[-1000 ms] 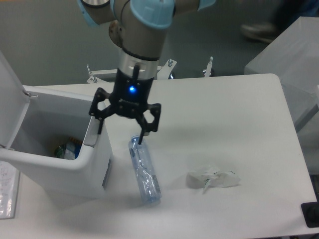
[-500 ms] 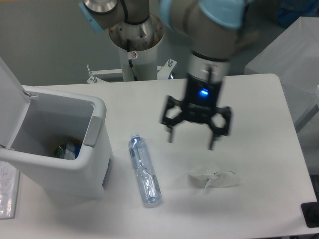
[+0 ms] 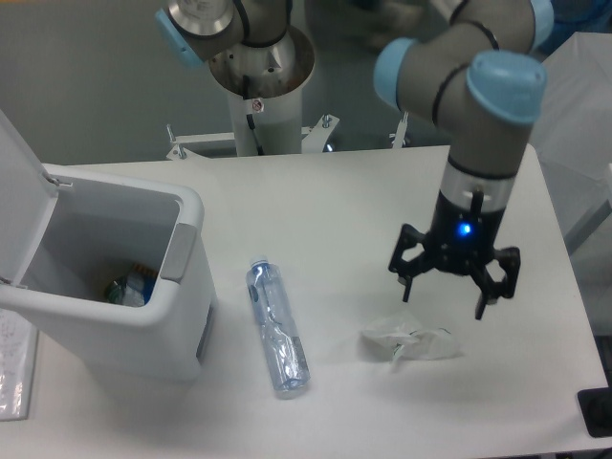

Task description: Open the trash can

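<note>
The trash can [image 3: 105, 287] stands with its lid up. Well right of it, the gripper [image 3: 446, 301] hovers spread wide, empty.

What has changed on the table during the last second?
The gripper swung from beside the trash can to the right, and now hangs open above the crumpled wrapper. It took hold of nothing. The trash can, lid open, the plastic bottle and the wrapper did not move.

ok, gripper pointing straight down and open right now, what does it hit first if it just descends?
Probably bare table. The gripper seems just beyond the crumpled plastic wrapper, though one view leaves depth unclear.
</note>
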Motion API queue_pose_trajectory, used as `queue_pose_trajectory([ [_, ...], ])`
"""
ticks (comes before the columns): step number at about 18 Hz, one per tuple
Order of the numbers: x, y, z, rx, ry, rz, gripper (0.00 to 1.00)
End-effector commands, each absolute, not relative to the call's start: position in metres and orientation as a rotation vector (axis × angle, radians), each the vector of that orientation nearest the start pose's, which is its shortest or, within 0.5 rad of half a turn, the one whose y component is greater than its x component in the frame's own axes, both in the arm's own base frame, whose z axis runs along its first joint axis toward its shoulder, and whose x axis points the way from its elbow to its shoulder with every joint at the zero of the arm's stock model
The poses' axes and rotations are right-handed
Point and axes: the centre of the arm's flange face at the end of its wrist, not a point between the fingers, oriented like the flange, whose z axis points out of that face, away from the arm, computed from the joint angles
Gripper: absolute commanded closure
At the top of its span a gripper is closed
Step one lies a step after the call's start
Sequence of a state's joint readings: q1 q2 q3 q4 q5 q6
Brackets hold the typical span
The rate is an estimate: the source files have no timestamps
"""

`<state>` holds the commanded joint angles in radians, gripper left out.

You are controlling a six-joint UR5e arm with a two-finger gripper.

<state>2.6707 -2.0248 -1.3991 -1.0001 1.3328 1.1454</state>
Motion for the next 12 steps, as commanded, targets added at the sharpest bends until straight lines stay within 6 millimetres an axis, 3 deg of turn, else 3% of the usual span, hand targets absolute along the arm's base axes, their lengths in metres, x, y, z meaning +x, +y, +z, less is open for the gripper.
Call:
queue_pose_trajectory([
  [4,-0.565,0.449,0.361,-2.877,0.239,0.305,0.00],
  [12,-0.557,0.448,0.345,-2.975,0.276,0.252,0.00],
])
